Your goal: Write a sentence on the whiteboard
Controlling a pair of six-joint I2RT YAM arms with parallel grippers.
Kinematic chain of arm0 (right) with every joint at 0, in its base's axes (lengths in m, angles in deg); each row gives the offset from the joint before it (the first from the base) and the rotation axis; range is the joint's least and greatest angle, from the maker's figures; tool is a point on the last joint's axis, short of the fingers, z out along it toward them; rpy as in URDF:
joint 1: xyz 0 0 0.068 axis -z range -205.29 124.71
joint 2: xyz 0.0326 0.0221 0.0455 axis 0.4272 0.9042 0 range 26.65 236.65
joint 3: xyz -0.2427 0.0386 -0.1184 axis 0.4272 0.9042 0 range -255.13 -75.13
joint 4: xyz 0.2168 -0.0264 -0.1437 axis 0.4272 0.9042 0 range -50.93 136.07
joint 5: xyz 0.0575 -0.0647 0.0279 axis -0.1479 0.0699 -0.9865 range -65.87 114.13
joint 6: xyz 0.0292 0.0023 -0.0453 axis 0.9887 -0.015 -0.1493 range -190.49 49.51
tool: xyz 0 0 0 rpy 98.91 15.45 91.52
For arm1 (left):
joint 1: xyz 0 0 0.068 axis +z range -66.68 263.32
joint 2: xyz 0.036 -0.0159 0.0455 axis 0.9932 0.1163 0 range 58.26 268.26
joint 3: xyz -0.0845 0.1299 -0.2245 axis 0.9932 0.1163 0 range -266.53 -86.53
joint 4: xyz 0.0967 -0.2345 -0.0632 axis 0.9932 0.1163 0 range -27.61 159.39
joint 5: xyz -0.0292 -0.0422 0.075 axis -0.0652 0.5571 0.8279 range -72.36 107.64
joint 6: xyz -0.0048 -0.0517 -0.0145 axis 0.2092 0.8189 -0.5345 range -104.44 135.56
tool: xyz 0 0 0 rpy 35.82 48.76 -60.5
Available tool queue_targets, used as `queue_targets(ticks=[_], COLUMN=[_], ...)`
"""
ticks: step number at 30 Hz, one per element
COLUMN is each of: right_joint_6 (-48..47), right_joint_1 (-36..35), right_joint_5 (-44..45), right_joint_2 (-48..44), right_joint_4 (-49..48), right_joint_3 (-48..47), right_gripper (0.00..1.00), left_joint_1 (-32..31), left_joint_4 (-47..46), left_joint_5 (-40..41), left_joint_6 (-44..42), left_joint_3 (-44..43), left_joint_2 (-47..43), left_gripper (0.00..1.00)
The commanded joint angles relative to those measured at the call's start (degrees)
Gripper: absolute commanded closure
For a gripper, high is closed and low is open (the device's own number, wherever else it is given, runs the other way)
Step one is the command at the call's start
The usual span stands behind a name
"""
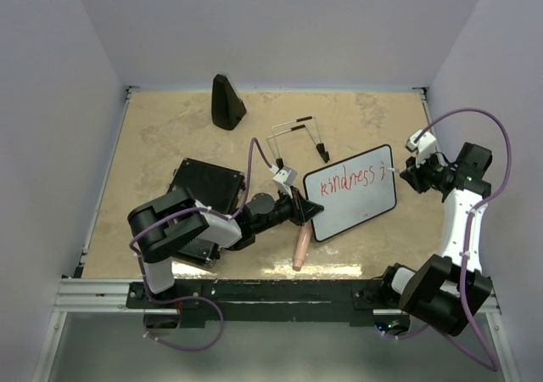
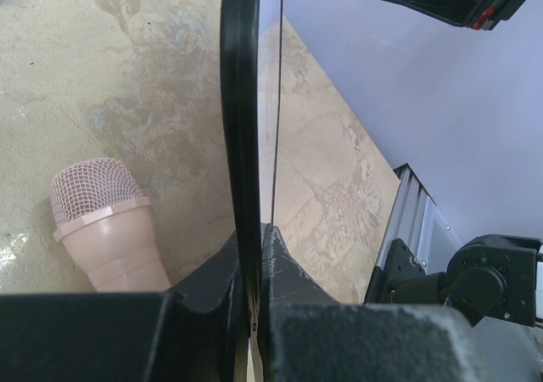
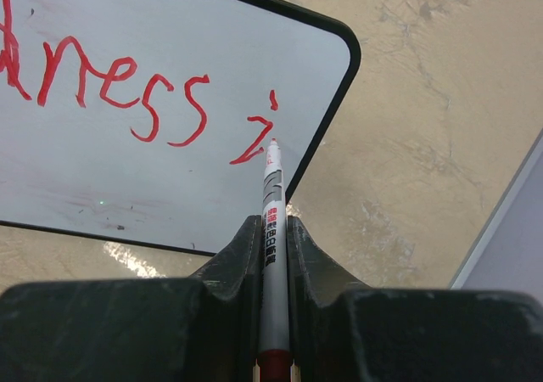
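1. Fingers of left gripper (image 2: 254, 244) pinch black-framed white rectangular whiteboard (image 1: 361, 205) by its edge, board face up between them.
2. Right gripper (image 3: 271, 227) fingers clamp grey red-tipped marker (image 3: 271, 182); tip against board just ahead, at red "i".

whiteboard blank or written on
Written on: the small white rectangular board with thin black frame bears red handwritten lettering reading "kindness i".

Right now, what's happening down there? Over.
Left tool shut on whiteboard edge. Right tool shut on marker, tip at board, "kindness i" written. Pink microphone nearby, not blocking.
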Motion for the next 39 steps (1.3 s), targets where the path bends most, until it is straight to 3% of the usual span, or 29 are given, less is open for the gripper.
queue_targets(ticks=[1, 29, 39], right_joint_6=[-1.8, 5.0, 2.5], right_joint_1=[0.6, 0.6, 0.6], right_joint_5=[-0.2, -1.1, -3.3], right_joint_2=[0.4, 4.4, 5.6], right_joint_4=[0.2, -7.0, -4.2], right_joint_3=[-2.2, -1.8, -2.2], right_gripper=[1.00, 1.00, 1.00], left_joint_1=[-0.4, -0.4, -0.3], left_joint_4=[1.2, 0.1, 0.1], left_joint_5=[-1.4, -2.3, -2.4], left_joint_6=[-3.4, -3.9, -3.9], left_joint_3=[0.1, 0.0, -0.4], left_joint_2=[0.7, 1.2, 1.9], left_gripper=[1.00, 1.00, 1.00])
